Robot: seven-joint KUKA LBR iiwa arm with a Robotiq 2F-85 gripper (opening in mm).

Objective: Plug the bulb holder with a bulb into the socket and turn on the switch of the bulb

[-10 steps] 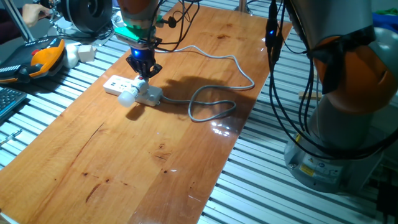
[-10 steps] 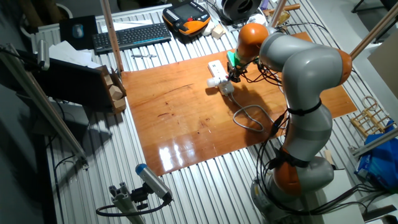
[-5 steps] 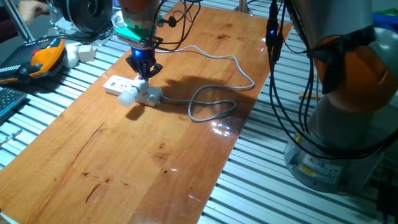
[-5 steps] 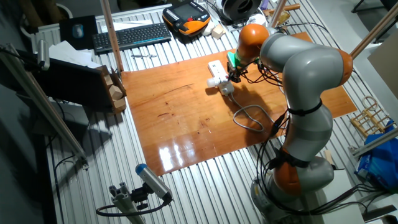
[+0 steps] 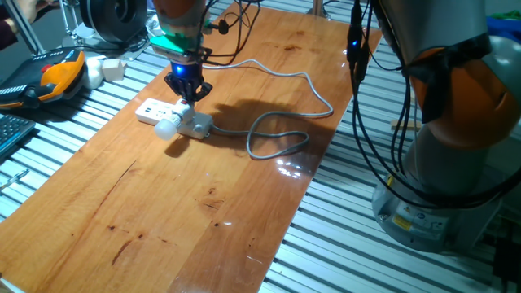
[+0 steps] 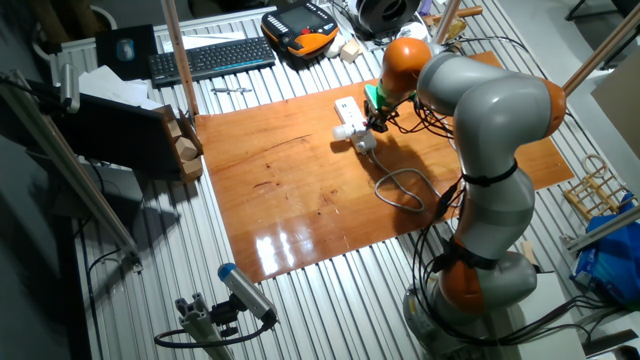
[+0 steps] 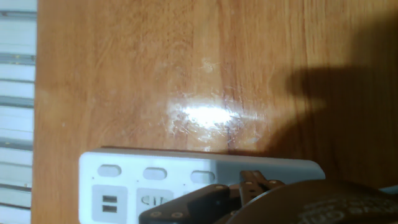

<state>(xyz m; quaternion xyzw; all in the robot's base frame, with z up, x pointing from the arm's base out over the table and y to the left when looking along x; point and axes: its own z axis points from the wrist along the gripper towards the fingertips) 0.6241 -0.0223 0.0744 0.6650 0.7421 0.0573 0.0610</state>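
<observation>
Gripper (image 5: 186,98) hovers right over the bulb holder (image 5: 191,120) on the socket (image 5: 159,110) (jaw state unclear, possibly closed).

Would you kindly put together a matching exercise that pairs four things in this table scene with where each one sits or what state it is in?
Things:
1. bulb
2. socket
3. grey cable
4. gripper

Places or states:
A. runs in loops over the wooden board
B. lies flat on the board, a long white strip
C. hangs over the strip, right above the bulb holder
D. rounded frosted-white end, sticking out from the strip towards the board's open middle

Pairs: 1-D, 2-B, 3-A, 4-C
</observation>
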